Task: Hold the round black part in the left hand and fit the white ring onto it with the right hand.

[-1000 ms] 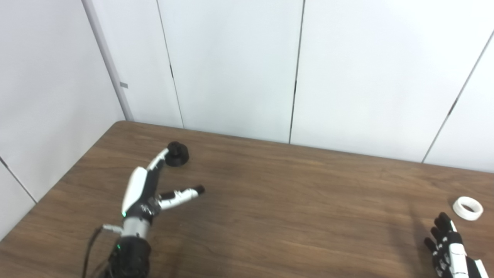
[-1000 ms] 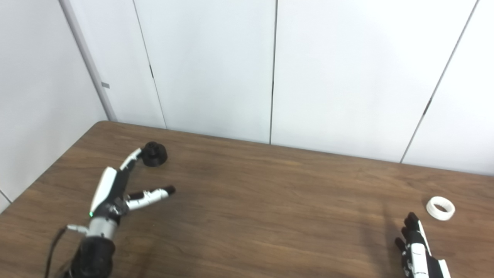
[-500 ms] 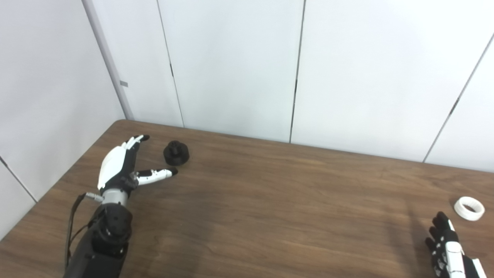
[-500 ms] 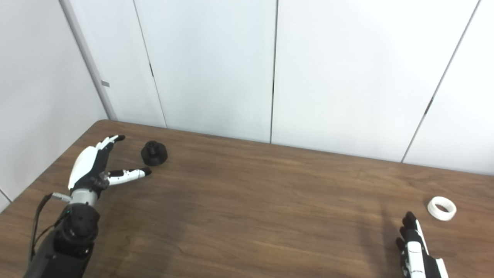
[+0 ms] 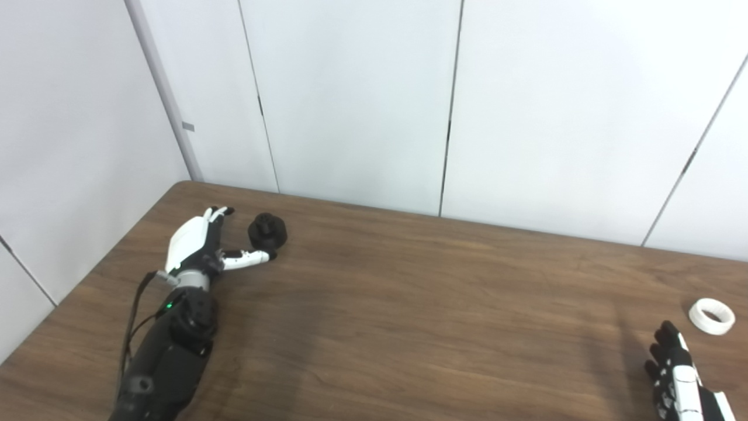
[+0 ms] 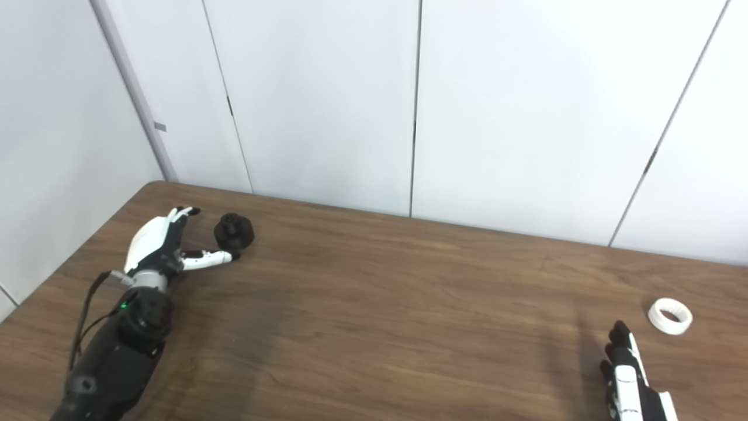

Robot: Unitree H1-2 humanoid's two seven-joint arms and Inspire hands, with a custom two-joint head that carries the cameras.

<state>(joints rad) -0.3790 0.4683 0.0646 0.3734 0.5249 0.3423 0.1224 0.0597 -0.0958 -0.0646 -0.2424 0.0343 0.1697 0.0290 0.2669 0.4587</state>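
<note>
Frame edge crops right hand (image 5: 681,380) near white ring (image 5: 711,316).

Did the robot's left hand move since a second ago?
Yes. The left hand went away from the robot and leftward over the table; its thumb now reaches the round black part, which stayed put.

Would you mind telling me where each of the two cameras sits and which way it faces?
Left eye view: on the head, looking down at the table; shows the open left hand beside the black part and the right hand near the white ring.
Right eye view: beside it, facing the same way; everything sits further left in the picture.
Shared: both hands, both parts, the wall panels.
</note>
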